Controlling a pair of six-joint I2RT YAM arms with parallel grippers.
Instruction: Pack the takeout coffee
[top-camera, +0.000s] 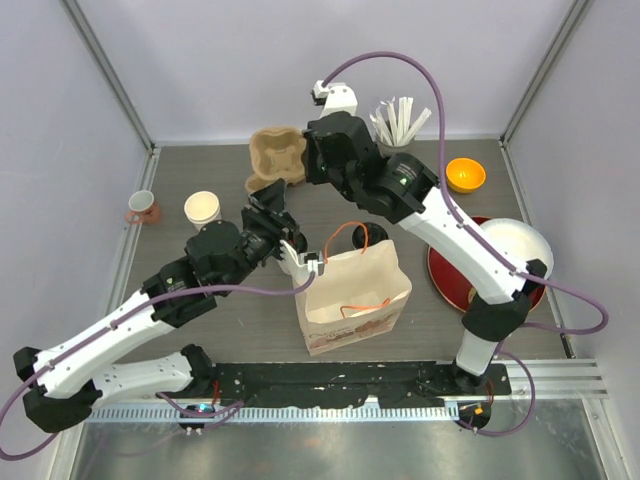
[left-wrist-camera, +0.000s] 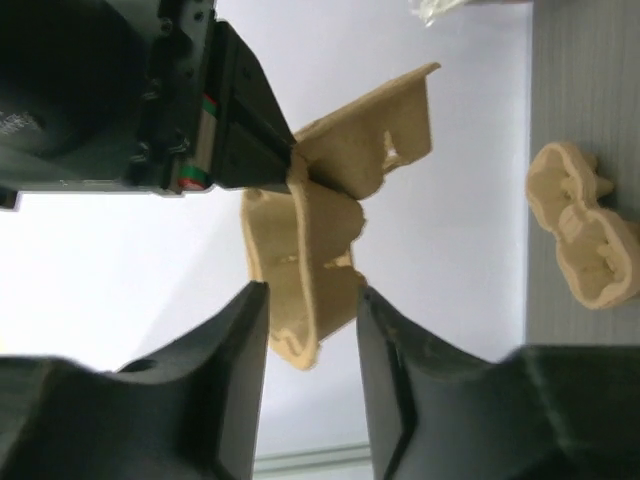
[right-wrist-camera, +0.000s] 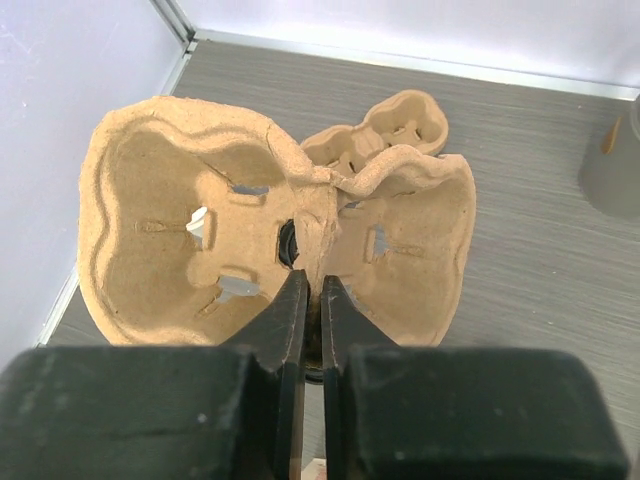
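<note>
The takeout coffees, cups with black lids, stand just behind the paper bag, apart from both grippers. My right gripper (right-wrist-camera: 310, 285) is shut on the middle ridge of a tan pulp cup carrier (right-wrist-camera: 200, 220) and holds it off the table, over the back centre (top-camera: 308, 165). My left gripper (left-wrist-camera: 312, 300) is open just under it, with the carrier's lower edge (left-wrist-camera: 300, 300) between the fingers and a gap on each side. In the top view the left gripper (top-camera: 272, 205) points toward the carrier (top-camera: 275, 155).
A second carrier (right-wrist-camera: 395, 125) lies on the table behind, and also shows in the left wrist view (left-wrist-camera: 590, 240). An open paper bag (top-camera: 352, 295) stands front centre, the takeout coffees behind it. Around them are a pink mug (top-camera: 142, 207), orange bowl (top-camera: 465, 174), stick holder (top-camera: 400, 125) and red plate (top-camera: 450, 285).
</note>
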